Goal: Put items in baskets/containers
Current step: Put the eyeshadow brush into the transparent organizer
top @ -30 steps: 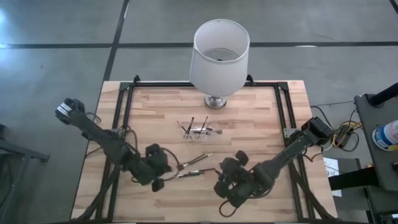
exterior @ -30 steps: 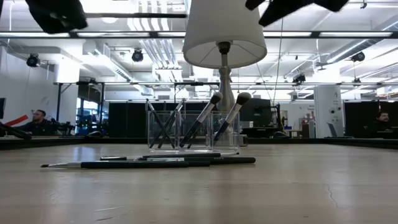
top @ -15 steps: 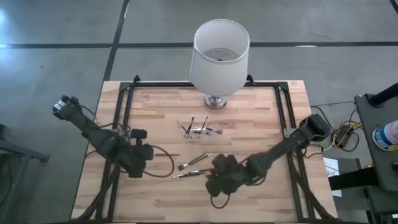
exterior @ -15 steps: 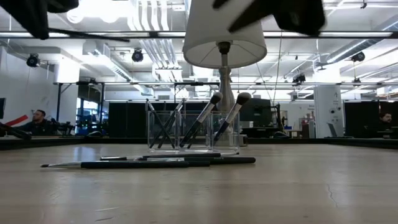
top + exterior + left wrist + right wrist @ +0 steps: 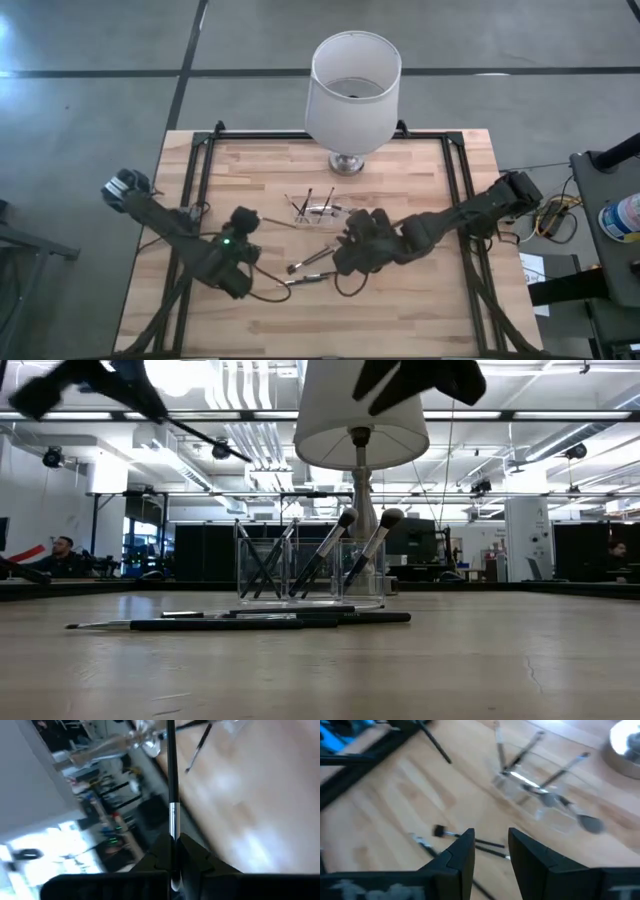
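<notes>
High view: the left gripper (image 5: 243, 222), lifted off the worktop near its left edge, is clenched on a brush (image 5: 272, 222) aimed at the clear holder (image 5: 322, 209) at centre. Right wrist view: the right gripper (image 5: 490, 840), fingers parted and empty, hovers over loose brushes (image 5: 465, 839)

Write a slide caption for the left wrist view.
Left gripper shut on a thin dark brush, held out over the wooden table toward the clear holder.

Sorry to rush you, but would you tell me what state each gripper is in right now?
Left gripper: shut on a brush, lifted off the table.
Right gripper: open, holding nothing, above the loose brushes on the table.
</notes>
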You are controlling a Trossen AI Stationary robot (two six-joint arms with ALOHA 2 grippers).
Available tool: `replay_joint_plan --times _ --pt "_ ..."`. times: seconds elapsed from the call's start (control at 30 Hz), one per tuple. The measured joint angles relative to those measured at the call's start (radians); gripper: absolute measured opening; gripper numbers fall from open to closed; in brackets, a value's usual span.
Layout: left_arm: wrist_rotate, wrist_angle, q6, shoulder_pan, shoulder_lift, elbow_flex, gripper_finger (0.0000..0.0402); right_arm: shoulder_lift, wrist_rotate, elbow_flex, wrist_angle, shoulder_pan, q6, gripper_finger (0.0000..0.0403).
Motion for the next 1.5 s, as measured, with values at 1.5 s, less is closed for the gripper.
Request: replay_joint_plan --times 1.5 --pt "-0.047 0.468 1.036 0.334 0.128 -0.069 0.0013 0.006 -0.153 -0.063 -0.068 -0.002 0.084 0.0063"
